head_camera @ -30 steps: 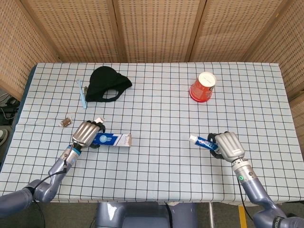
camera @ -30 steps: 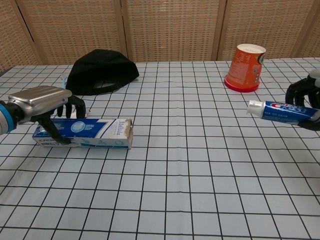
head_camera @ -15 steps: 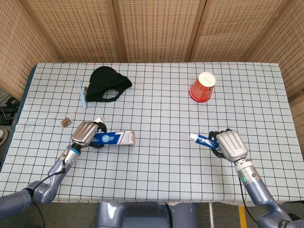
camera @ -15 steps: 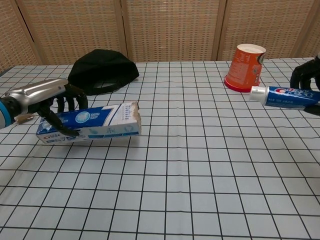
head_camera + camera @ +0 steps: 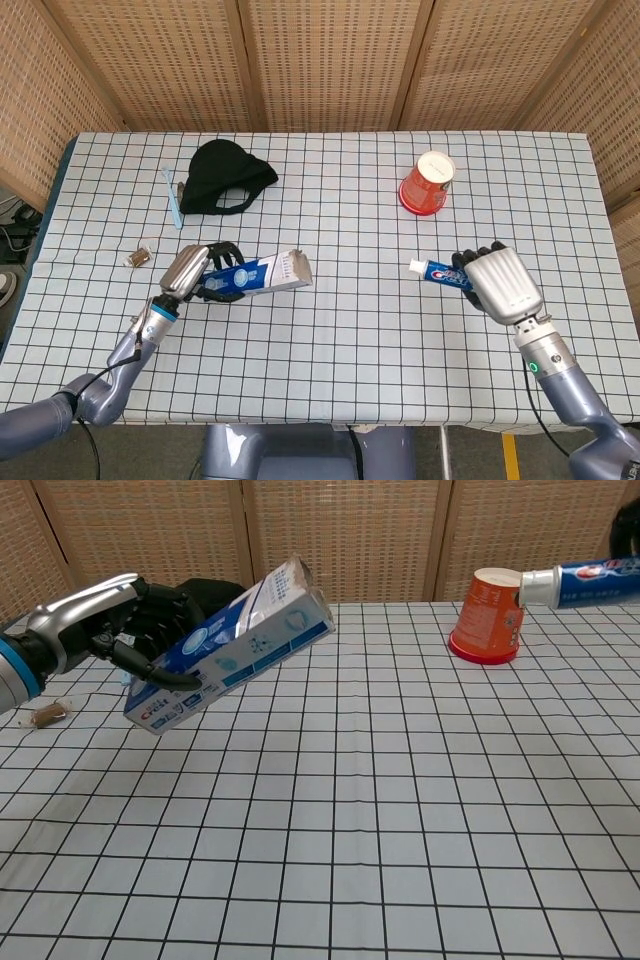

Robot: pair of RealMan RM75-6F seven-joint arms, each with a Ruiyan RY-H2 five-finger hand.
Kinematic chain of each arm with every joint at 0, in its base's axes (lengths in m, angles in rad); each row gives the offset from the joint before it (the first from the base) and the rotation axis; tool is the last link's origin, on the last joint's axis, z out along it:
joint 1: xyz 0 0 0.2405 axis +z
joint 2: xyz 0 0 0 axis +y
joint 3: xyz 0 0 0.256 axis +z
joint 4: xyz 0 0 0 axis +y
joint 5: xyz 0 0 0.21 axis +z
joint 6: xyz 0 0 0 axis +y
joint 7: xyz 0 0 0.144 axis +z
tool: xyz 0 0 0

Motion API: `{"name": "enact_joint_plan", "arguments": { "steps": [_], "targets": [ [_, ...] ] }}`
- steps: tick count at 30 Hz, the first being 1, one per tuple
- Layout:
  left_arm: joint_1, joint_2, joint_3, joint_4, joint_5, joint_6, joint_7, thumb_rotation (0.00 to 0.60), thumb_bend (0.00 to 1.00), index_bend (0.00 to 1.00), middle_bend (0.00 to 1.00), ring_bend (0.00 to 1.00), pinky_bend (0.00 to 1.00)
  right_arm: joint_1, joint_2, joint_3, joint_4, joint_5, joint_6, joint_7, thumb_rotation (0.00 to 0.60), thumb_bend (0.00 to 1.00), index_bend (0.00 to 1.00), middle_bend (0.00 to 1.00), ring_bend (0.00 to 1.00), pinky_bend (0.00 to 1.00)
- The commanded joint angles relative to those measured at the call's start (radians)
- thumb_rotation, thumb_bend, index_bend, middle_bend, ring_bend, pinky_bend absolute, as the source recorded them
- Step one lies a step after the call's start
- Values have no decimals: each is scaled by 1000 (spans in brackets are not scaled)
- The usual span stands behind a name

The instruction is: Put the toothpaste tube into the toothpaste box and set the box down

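My left hand (image 5: 190,272) (image 5: 110,625) grips the blue-and-white toothpaste box (image 5: 262,274) (image 5: 232,643) and holds it up off the table, its far end tilted upward and pointing right. My right hand (image 5: 505,283) holds the blue toothpaste tube (image 5: 440,272) (image 5: 585,581) in the air, white cap pointing left toward the box. In the chest view only a dark edge of the right hand shows at the top right corner. A wide gap separates tube and box.
An orange paper cup (image 5: 427,182) (image 5: 490,615) stands upside down at the back right. A black cap (image 5: 227,175) (image 5: 190,593) lies at the back left, with a light blue toothbrush (image 5: 172,194) beside it. A small brown wrapper (image 5: 138,257) (image 5: 45,716) lies near my left hand.
Both hands have risen from the table. The left lifted the box and tilted its far end up; the right raised the tube clear of the cloth.
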Motion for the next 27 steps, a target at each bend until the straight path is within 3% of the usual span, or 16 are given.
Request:
{"name": "enact_joint_plan", "arguments": {
  "steps": [1,7,15,27],
  "targets": [
    [-26,-46,-13,26,13,13,-73,600,51,529,467,471,529,21,84,40,-62,-1,3,-49,600,631,666,658,637,578],
    [-85,-105,-38,49,-3,-30,-118,600,147,530,467,471,530,52,189,96,-142,78,-27,-76,600,631,668,661,640,586],
    [-118,-125,-43,62,-8,-50,-125,600,123,530,467,471,530,86,241,111,-178,89,-72,-92,600,632,672,664,642,587],
    [-148,-140,-50,92,-34,-73,-130,600,118,530,467,471,530,155,230,103,-244,79,-151,-150,600,642,673,664,644,587]
  ]
}}
